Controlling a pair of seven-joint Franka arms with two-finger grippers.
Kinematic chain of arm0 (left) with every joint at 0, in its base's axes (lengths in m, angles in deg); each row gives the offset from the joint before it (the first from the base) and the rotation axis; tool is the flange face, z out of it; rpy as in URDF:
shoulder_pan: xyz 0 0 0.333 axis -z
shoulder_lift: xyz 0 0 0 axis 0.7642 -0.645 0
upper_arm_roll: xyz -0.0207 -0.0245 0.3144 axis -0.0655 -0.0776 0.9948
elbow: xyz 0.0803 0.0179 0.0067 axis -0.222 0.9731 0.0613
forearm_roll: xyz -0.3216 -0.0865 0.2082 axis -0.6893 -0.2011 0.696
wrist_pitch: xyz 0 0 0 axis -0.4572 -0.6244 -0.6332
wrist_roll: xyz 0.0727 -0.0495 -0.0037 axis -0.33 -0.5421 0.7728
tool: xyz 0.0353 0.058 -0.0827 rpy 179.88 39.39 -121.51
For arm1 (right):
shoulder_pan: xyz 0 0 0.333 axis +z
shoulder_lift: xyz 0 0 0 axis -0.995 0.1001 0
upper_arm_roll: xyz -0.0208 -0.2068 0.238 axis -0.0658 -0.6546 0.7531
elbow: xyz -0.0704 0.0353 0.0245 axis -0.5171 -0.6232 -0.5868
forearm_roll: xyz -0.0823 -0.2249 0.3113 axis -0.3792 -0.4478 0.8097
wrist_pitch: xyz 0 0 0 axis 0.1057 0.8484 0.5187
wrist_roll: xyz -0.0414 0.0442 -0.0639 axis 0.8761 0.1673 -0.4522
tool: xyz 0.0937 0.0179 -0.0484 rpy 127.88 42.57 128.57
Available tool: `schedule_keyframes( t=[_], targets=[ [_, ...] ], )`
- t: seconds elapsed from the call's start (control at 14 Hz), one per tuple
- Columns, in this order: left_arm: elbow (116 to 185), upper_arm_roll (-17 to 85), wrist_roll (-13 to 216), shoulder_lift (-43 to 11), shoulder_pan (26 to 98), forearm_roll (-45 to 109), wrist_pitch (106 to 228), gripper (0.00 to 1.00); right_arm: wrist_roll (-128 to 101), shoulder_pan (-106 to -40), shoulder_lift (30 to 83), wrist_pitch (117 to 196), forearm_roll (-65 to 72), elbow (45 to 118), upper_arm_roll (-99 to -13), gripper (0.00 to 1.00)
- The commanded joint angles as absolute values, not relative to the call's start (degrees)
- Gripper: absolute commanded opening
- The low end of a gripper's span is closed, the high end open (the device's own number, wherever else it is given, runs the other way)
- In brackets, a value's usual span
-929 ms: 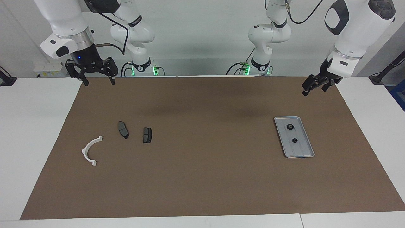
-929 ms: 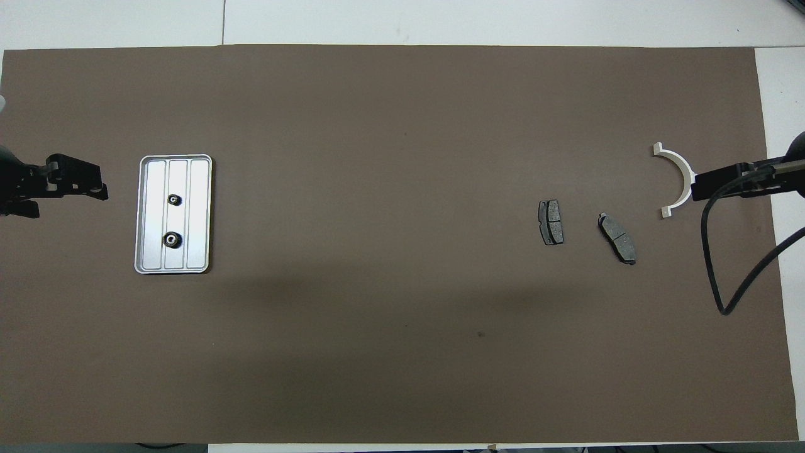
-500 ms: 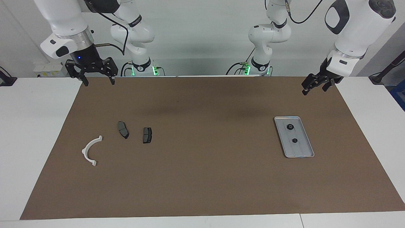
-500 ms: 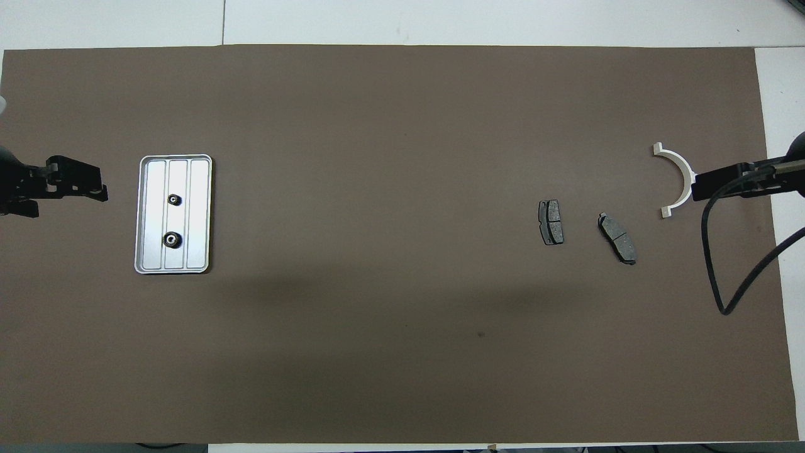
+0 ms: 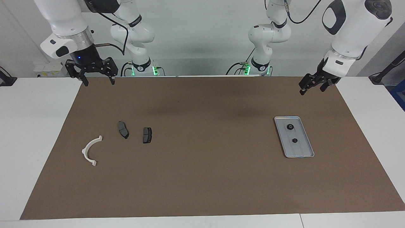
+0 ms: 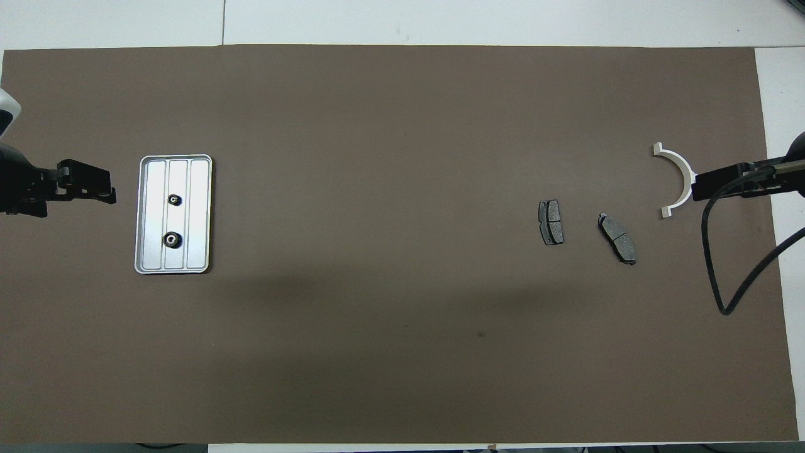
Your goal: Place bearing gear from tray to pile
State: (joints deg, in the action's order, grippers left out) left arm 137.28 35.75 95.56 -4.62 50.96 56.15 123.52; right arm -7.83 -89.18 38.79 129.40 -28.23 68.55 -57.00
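Note:
The silver tray (image 5: pixel 301 150) lies on the brown mat toward the left arm's end; it also shows in the overhead view (image 6: pixel 199 189). Two small dark bearing gears (image 5: pixel 289 126) (image 5: pixel 294 140) sit in it, also seen from overhead (image 6: pixel 175 199) (image 6: pixel 171 239). The pile lies toward the right arm's end: a white half-ring bracket (image 5: pixel 91 150) (image 6: pixel 676 179) and two dark brake pads (image 5: pixel 123 129) (image 5: pixel 147 135). My left gripper (image 5: pixel 311 91) (image 6: pixel 107 192) is open and empty, raised over the mat beside the tray. My right gripper (image 5: pixel 98 80) is open and empty, raised, and covers the bracket's edge from overhead.
The brown mat (image 5: pixel 202 177) covers most of the white table (image 5: pixel 34 133). The right arm's black cable (image 6: pixel 723 264) loops over the mat's edge at the right arm's end.
My left gripper has shifted a little toward the tray. The right arm, tray, gears and pile have not moved.

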Motion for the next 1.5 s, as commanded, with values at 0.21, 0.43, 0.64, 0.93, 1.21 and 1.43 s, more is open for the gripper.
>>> schedule_keyframes(
  t=[0.21,0.43,0.64,0.93,1.21,1.43],
  targets=[
    [155.6,36.2,92.8,-2.6,48.4,56.6,143.5,1.0,-7.7,-89.5,38.1,129.8,-27.2,69.3,-57.0,1.0],
    [161.4,36.2,91.6,-5.9,47.5,56.7,152.7,1.0,-7.9,-89.4,38.2,129.8,-27.6,69.3,-57.0,1.0],
    [164.2,36.2,89.3,-7.1,46.3,56.7,156.8,0.79,-12.0,-89.2,39.6,130.4,-29.4,69.1,-57.0,1.0],
    [164.5,36.2,88.6,-11.8,47.0,56.7,158.9,0.73,-10.2,-85.2,47.3,130.7,-30.3,63.5,-57.0,1.0],
    [168.0,36.1,90.4,-12.9,47.4,56.7,163.5,0.69,-5.2,-82.9,53.7,126.4,-31.1,53.9,-56.8,1.0],
    [168.0,36.1,90.4,-13.9,47.4,56.7,164.0,0.66,-4.6,-82.9,54.5,126.5,-30.8,53.1,-56.6,1.0]
  ],
)
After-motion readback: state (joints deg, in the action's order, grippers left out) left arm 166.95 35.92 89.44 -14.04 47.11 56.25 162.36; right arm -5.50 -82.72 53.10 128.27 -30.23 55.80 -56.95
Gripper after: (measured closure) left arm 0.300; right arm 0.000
